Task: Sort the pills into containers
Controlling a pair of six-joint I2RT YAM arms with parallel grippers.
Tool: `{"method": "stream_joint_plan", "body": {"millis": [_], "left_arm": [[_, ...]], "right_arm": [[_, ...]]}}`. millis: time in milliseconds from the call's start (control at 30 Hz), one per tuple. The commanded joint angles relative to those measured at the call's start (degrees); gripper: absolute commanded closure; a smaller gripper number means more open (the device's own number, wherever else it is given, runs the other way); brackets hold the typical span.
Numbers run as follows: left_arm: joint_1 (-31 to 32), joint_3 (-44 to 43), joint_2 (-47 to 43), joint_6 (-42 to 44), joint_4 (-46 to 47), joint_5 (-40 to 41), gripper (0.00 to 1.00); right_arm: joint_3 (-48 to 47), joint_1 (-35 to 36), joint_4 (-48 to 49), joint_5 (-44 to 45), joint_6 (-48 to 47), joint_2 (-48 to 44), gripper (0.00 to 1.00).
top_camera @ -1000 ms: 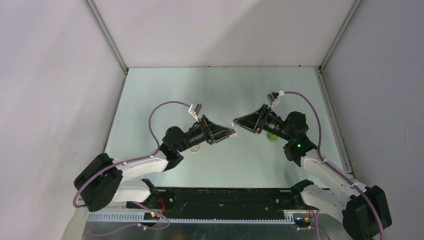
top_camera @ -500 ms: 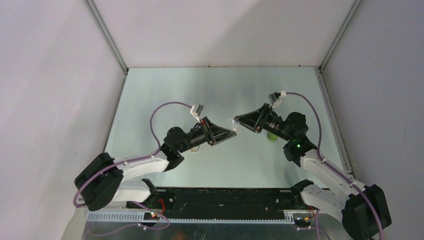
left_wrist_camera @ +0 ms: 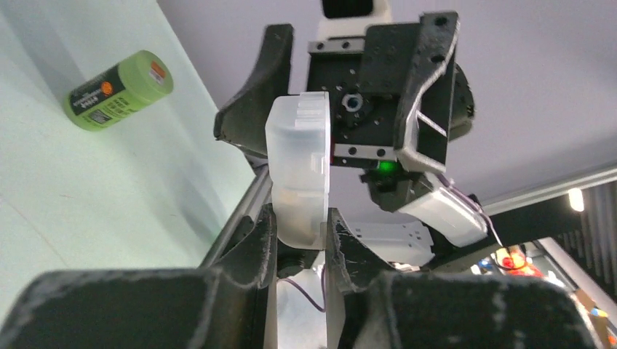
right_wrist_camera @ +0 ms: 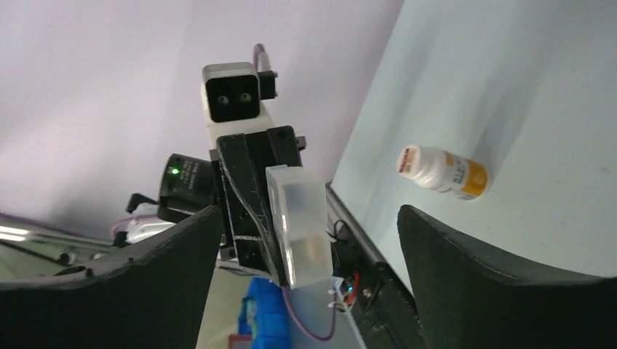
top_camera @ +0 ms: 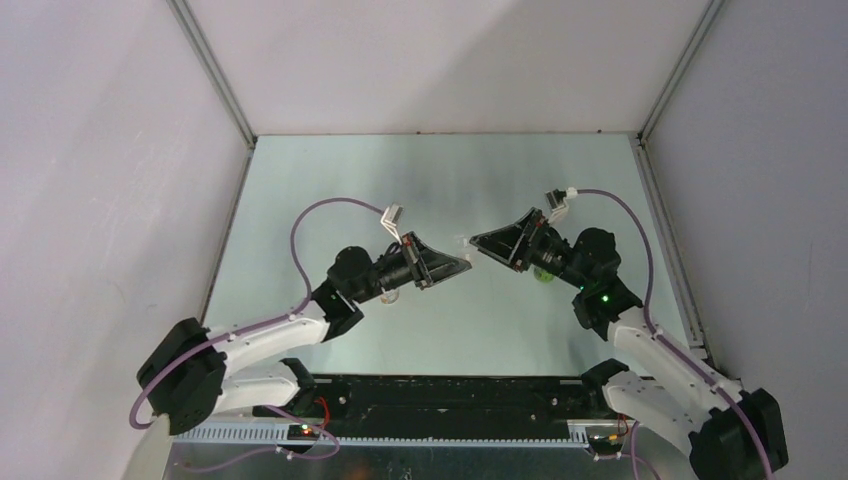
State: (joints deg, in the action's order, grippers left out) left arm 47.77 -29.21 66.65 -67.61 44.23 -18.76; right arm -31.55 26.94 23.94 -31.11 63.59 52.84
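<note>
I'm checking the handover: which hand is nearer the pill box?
Left. The left hand is shut on one end of the pill box; the right hand faces its other end, wide open and not gripping it.

Soft even light, foreground perhaps slightly blurred.
</note>
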Motion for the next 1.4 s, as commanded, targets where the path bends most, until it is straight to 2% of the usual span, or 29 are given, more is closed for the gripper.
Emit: {"method": "stream_joint_plan", "body": {"millis": [0,100,233,367,533,667,733,967,1033,1200,1367], "left_arm": [[0.3,-4.1,-2.4,6.6,-8.5,1.9,1.0],[0.3,-6.3,-2.9,10.1,-16.5,2.6,1.0],[0.3,-9.4,-2.4,15.1,-25.0,3.0,1.0],[0.2,-11.1,-2.0,18.8,-29.0,2.8,1.0],[0.3,-12.3,-1.9,21.0,-31.9,2.6,1.0],[0.3,-12.4,-1.7,21.6,-31.8,1.9,1.0],[0.3,-12.3,-1.8,21.8,-31.8,1.9,1.0],[0.3,-12.2,-1.7,22.3,-31.8,2.0,1.0],[0.3,-12.1,-1.8,22.3,-31.4,1.9,1.0],[0.2,-12.2,-2.3,22.1,-30.8,2.0,1.0],[0.2,-10.9,-3.1,20.7,-29.0,1.9,1.0]], "right_arm": [[-3.7,1.7,-12.4,8.1,-11.6,-5.6,0.05],[-9.9,6.6,-26.9,18.9,-17.1,-6.0,0.06],[-15.0,13.1,-35.3,29.7,-21.7,-3.9,0.07],[-18.9,18.7,-39.6,39.6,-25.5,-0.8,0.09],[-22.3,23.0,-42.0,45.4,-28.3,3.9,0.14],[-23.3,25.1,-40.1,50.9,-30.2,6.6,0.28],[-23.4,25.4,-39.2,51.2,-30.5,7.5,0.33],[-23.6,25.8,-39.4,49.3,-29.5,8.7,0.35],[-23.5,25.8,-39.6,47.8,-29.0,8.7,0.39],[-22.7,23.4,-38.9,42.1,-26.9,7.2,0.59],[-19.5,19.5,-34.8,31.5,-26.2,2.7,0.66]]}}
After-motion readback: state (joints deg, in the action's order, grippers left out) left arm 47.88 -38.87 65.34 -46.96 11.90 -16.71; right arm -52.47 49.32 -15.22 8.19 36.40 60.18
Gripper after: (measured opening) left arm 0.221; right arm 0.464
